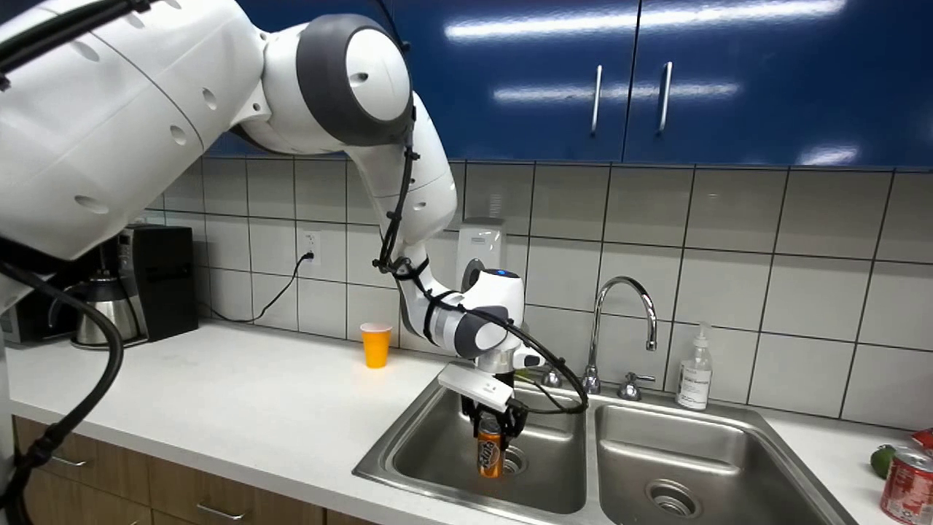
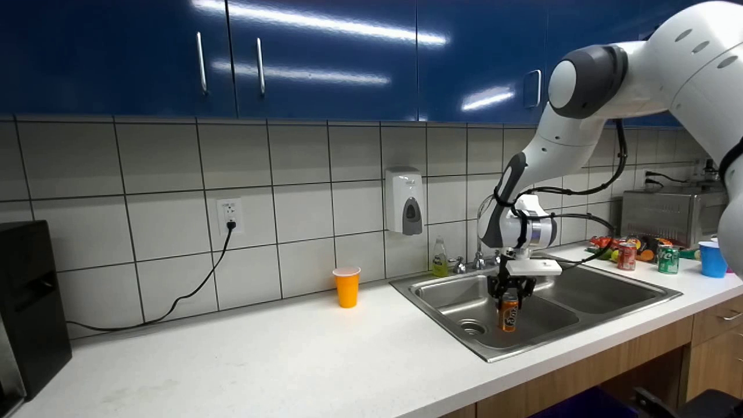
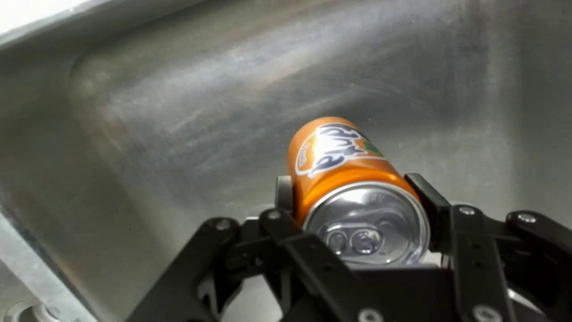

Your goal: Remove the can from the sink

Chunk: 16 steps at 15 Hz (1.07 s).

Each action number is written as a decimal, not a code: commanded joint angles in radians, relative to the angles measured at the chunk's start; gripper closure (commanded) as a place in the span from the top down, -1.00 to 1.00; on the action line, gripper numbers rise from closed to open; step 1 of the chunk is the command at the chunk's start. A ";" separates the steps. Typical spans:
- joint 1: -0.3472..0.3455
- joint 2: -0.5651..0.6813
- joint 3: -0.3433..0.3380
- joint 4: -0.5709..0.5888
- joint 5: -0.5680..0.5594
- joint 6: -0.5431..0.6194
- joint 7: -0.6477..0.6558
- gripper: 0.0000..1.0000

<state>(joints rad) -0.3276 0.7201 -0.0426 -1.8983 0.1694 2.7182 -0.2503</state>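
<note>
Left of the sink, the orange cup stands on the tabletop; give it room. In the sink's left basin, the fingers look clamped on opposite sides of the can; whether it is raised is unclear. Best lift straight, clear the sink's rim before travelling, and avoid the faucet at the sink's back edge.

Orange cup on white counter
</note>
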 commanded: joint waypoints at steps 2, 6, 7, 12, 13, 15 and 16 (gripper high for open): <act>0.003 -0.179 0.008 -0.107 -0.031 -0.118 -0.004 -0.23; 0.027 -0.294 0.005 -0.171 -0.029 -0.210 -0.006 -0.23; 0.037 -0.325 0.004 -0.188 -0.029 -0.226 -0.006 -0.23; 0.100 -0.439 0.008 -0.254 -0.036 -0.280 -0.012 -0.23; 0.116 -0.456 0.010 -0.266 -0.040 -0.285 -0.014 -0.23; 0.150 -0.489 0.022 -0.298 -0.045 -0.289 -0.024 -0.23; 0.166 -0.499 0.029 -0.309 -0.042 -0.290 -0.028 -0.23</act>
<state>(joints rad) -0.1930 0.2995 -0.0317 -2.1464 0.1438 2.4571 -0.2532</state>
